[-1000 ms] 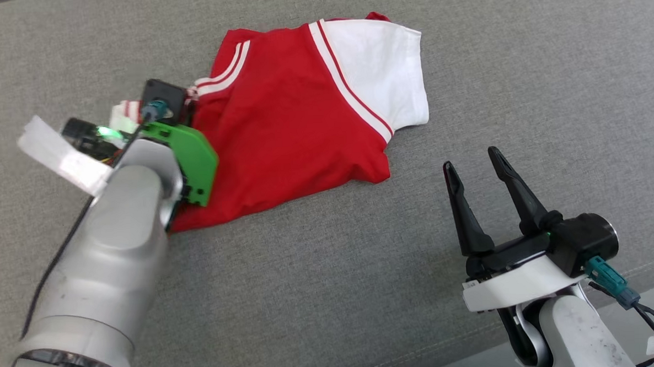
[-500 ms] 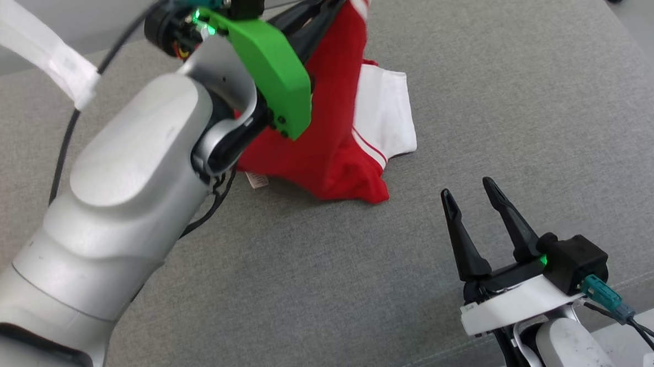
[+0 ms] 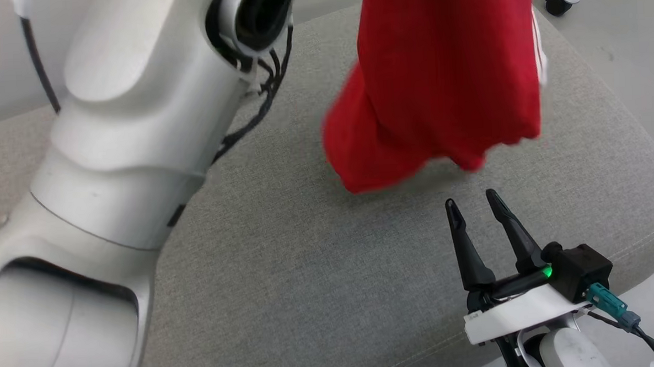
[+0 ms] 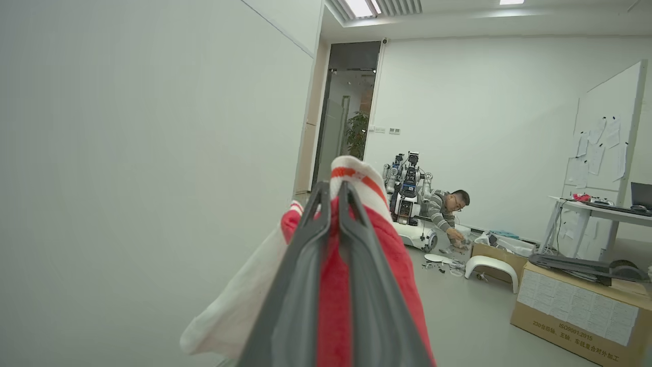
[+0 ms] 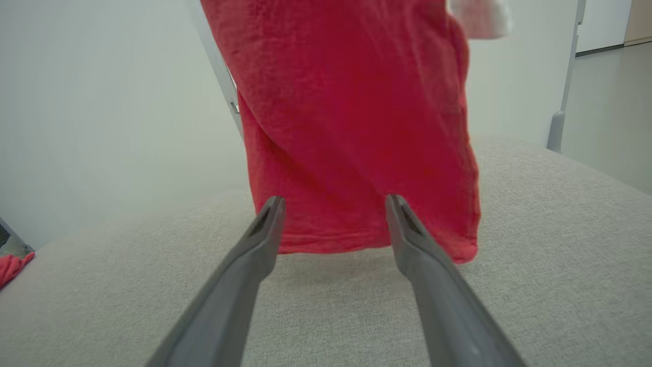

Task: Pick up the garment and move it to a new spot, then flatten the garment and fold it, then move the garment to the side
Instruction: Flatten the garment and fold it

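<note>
One limp red garment [image 3: 438, 79] between tight left jaws; right jaws spread over woven cushion [image 3: 308, 261].

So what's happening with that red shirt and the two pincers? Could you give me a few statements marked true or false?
1. The left pincer is shut on the red garment. True.
2. The garment lies flat on the grey cushion. False: it hangs down from the left pincer.
3. The right pincer grips the garment too. False: it is open and empty, low over the cushion, just short of the hanging hem.
4. In the background, a person is down near the floor beside another robot. True.
</note>
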`<state>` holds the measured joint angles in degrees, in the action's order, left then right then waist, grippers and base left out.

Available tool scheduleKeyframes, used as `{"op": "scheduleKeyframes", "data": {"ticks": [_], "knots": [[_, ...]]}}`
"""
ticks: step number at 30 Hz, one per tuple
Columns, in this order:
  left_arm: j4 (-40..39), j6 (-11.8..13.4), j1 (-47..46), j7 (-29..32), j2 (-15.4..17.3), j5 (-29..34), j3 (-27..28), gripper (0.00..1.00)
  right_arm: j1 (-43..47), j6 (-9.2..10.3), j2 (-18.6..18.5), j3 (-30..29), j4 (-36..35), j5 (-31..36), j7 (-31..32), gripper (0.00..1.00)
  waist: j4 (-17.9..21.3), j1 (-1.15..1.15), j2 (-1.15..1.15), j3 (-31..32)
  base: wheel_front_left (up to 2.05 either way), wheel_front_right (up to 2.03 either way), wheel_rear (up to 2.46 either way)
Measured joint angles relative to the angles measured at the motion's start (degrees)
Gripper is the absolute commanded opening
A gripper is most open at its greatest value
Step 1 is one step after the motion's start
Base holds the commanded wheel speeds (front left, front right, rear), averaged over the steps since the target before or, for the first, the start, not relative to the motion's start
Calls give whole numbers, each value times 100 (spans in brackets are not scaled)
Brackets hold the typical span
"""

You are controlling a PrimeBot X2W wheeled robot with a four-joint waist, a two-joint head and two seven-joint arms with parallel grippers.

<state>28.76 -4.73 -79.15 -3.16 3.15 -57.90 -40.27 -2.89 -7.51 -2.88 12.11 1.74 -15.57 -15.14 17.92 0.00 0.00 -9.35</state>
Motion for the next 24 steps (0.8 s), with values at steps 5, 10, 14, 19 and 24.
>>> {"op": "scheduleKeyframes", "data": {"ticks": [5, 10, 14, 19, 24], "knots": [[67, 3, 1404, -171, 334, -180, -111, 0, 1, 0, -2, -154, -13, 53, 0, 100, -116, 0, 0, -35, 0, 0, 0], [-386, 199, 3027, -761, 1135, -363, 164, 0, -1, 0, 3, -297, -14, 177, 0, 100, -328, 0, 0, -89, 0, 0, 0], [-867, 449, 4111, -1024, 1689, -549, 589, 0, 3, 0, 1, -432, -20, 257, 0, 100, -502, 0, 0, -137, 0, 0, 0], [-1144, 643, 5311, -1162, 2140, -608, 1280, 0, 15, 0, 2, -501, -22, 372, 0, 100, -737, 0, 0, -203, 0, 0, 0], [-1093, 623, 6000, -1189, 2035, -154, 2475, 0, -23, 0, 3, -521, -33, 498, 0, 100, -929, 0, 0, -288, 0, 0, 0]]}}
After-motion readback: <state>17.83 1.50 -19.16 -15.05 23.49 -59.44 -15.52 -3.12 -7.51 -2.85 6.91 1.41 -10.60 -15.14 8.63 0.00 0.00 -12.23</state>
